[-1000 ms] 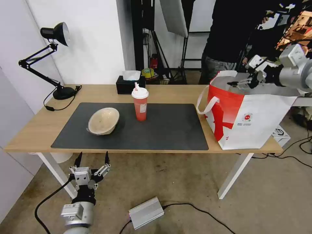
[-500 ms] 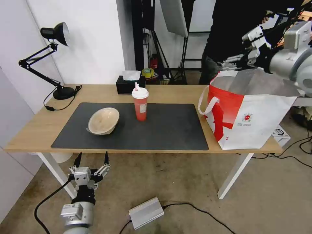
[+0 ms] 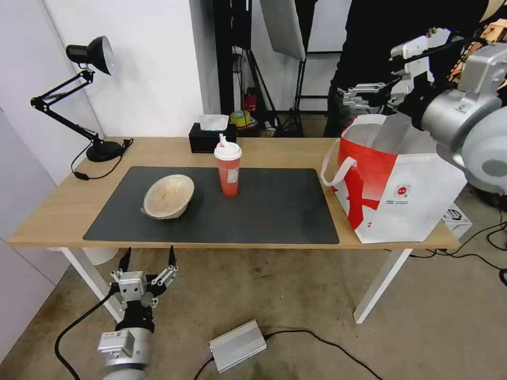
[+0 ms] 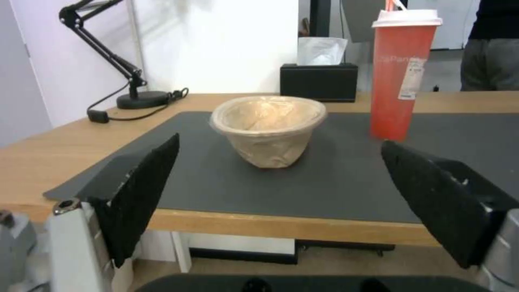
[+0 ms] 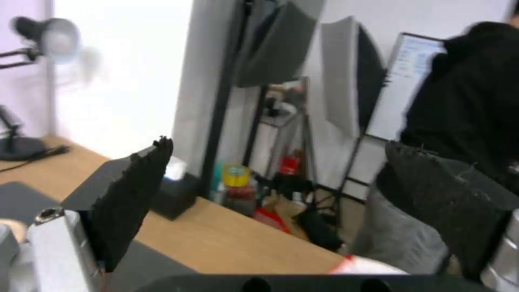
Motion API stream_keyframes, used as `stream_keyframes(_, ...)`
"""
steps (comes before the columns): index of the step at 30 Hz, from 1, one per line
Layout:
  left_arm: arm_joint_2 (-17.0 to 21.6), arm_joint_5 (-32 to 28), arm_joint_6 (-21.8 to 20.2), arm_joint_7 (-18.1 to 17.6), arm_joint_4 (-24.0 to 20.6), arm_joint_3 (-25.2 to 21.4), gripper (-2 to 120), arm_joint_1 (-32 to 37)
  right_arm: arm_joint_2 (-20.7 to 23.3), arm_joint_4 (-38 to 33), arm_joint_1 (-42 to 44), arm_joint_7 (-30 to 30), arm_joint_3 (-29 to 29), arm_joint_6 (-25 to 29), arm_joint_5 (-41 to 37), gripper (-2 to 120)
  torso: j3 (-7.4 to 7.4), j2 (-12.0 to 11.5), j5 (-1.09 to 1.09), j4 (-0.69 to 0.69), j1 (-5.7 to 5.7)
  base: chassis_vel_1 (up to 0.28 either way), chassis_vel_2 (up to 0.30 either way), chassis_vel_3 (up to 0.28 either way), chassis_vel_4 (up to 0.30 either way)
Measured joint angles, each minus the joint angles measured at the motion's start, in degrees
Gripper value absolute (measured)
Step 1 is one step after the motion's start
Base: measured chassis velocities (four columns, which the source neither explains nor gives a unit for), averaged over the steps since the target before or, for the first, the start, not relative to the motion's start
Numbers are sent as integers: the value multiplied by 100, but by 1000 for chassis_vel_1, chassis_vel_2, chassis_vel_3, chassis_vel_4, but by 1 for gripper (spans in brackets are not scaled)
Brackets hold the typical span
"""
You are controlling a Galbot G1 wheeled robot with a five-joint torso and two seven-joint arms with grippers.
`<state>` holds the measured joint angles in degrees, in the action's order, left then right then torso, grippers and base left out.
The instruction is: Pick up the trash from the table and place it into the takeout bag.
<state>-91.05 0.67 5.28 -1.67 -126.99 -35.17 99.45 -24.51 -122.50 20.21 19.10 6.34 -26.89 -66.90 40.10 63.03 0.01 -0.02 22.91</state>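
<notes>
Presently the right gripper hangs in the air above the far rim of the bag, at about 1 o'clock in the head view, fingers spread and nothing between them. In the right wrist view its two black pads stand wide apart with only the room behind them.

Left gripper sits low, below the near edge of the table at about 7 o'clock, fingers spread and empty, pointing up toward the mat. The left wrist view looks between its pads straight at the bowl.

Bowl: beige, on the left part of the mat, upright, apart from everything else.

Cup: red, white lid and straw, upright on the mat just right of the bowl, toward 12 o'clock from the mat's centre.

Bag: red and white, upright on the right end of the table just off the mat's right edge, mouth open, silver lining showing, one white handle hanging over its left side. Contents cannot be seen.

Tissue box: black, at the far edge behind the cup. Desk lamp stands at the far left corner.
</notes>
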Motion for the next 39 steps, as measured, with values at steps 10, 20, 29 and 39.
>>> stream_keyframes(10, -21, 23, 20, -79, -72, -112, 100, 124, -508, 103, 1991, 12, 562, 1028, 1613, 100, 1, 0, 0, 2, 0, 0, 0, 0, 0)
stream_keyframes(20, -19, 35, 20, -87, -17, -107, 100, 124, -1201, 608, 3090, -26, 403, 1877, 2837, 100, 1, 0, -2, 2, 0, 0, 0, 0, 0)
stream_keyframes(29, -16, 45, 23, -87, 31, -132, 100, 121, -1890, 152, 4350, -26, 627, 2188, 3805, 100, 0, 0, -2, 1, 0, 0, 0, 0, 0)
stream_keyframes(39, -18, 66, 36, -90, 66, -118, 100, 125, -2232, -232, 4826, -9, 789, 2201, 4027, 100, 0, 0, -1, 0, 0, 0, 0, 0, 0)
